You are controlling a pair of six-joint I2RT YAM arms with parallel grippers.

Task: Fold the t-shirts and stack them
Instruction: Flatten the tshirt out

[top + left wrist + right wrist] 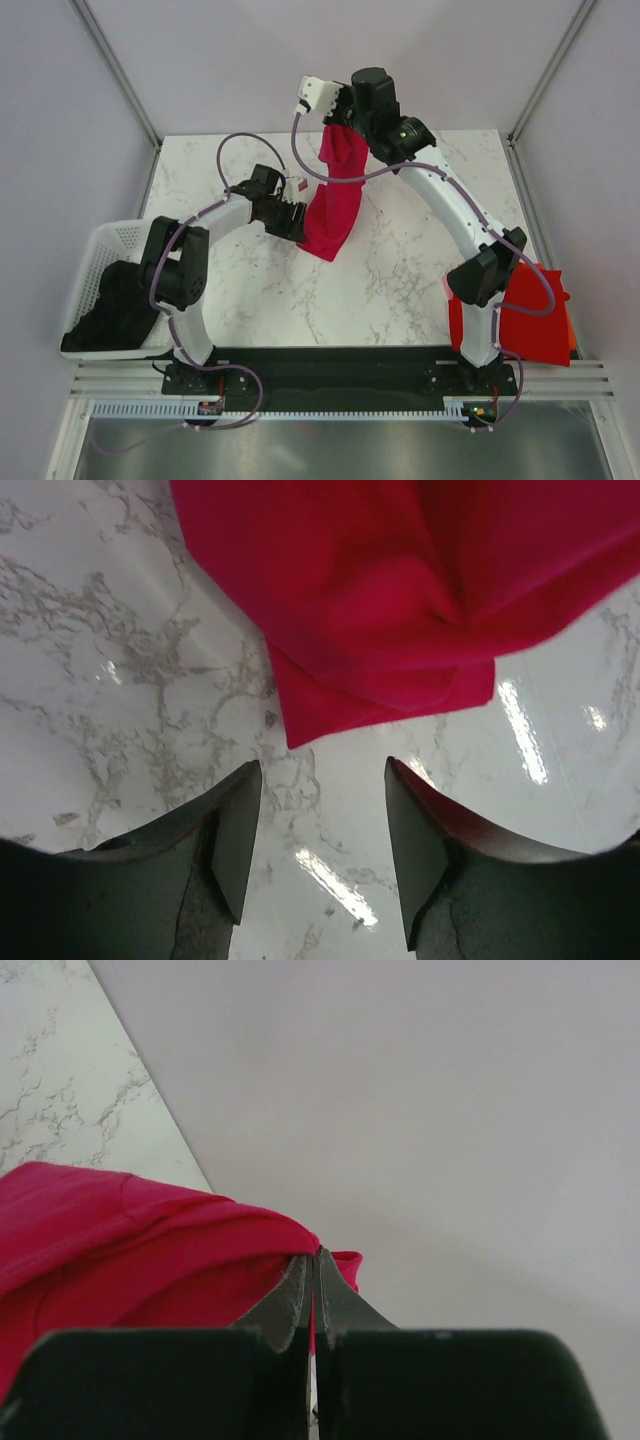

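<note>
The white marble bench (400, 290) has bright red and orange cloth shirts (535, 325) piled at its right edge. The crimson-pink soft cloth t-shirt (335, 200) hangs bunched over the bench centre, not yet folded. The right end effector (314, 1260) is pinched tight on its top edge. The left end effector (322, 765) is spread wide, holding nothing, just beside the lower corner. Judgement: spreading, folding and stacking of this shirt remain.

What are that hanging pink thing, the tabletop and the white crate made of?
The crimson-pink t-shirt looks like soft matte cloth: it drapes in loose folds from the right pincer. The tabletop looks like polished marble or a marble-look laminate: grey veins, bright glare spots. The basket seems white moulded plastic, judging by its regular lattice walls.
</note>
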